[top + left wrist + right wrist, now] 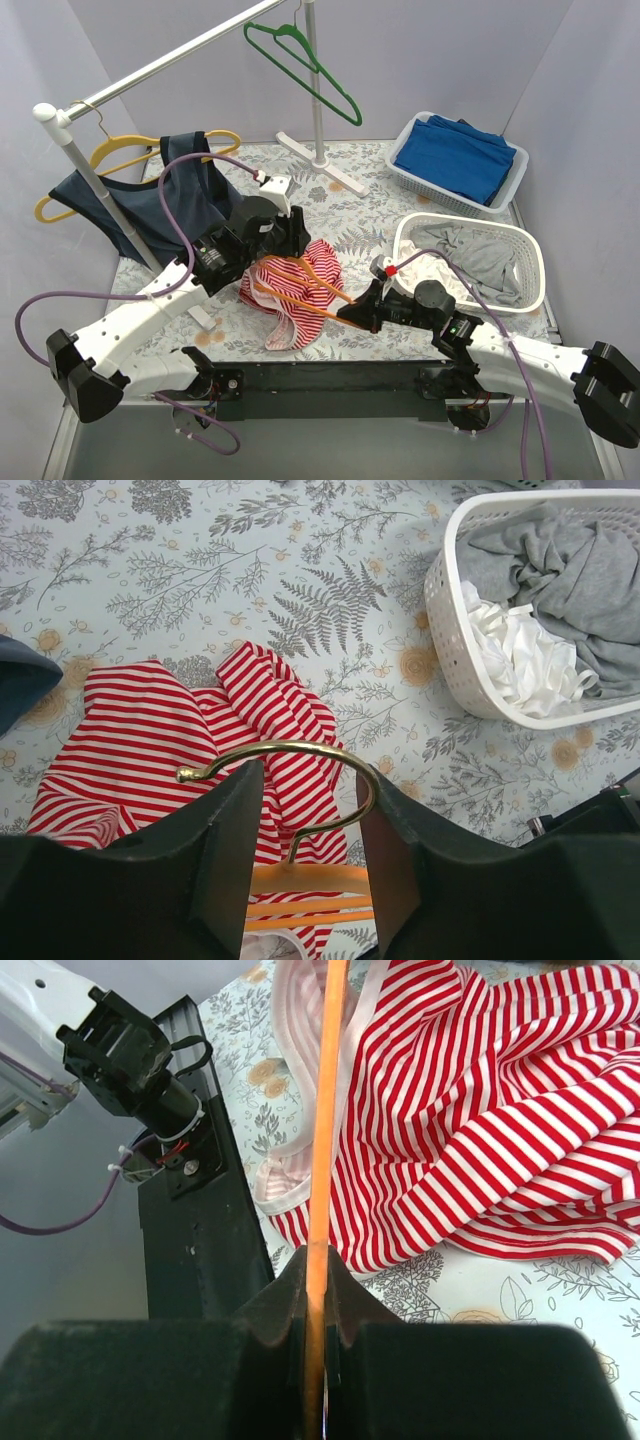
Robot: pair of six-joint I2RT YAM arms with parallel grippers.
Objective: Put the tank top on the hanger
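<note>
Leaf-printed cloth covers the table (370, 215), with pale walls behind. At the far left a white rail (170, 62) carries a yellow hanger (120, 150) with a navy top (150, 205) draped on it. Further along the same rail hangs a green hanger (305, 65).

Right of the navy top, the left gripper (310, 775) hovers well above the tank top (130, 740). Its jaws stand well apart, and the hanger's brass-coloured hook (300, 748) arcs across the gap between them. Whether either finger touches the hook cannot be told. The tank top lies crumpled on the table near the middle, striped side up.

The hanger (325, 1110) is held above the tank top, its orange bar running out to the right. There the right gripper (315, 1270) has its jaws pinched tight on the bar.

Beyond it sits a white basket (535, 265) holding grey cloth (480, 255). Behind that, a smaller basket (515, 170) holds folded blue cloth (455, 155).
</note>
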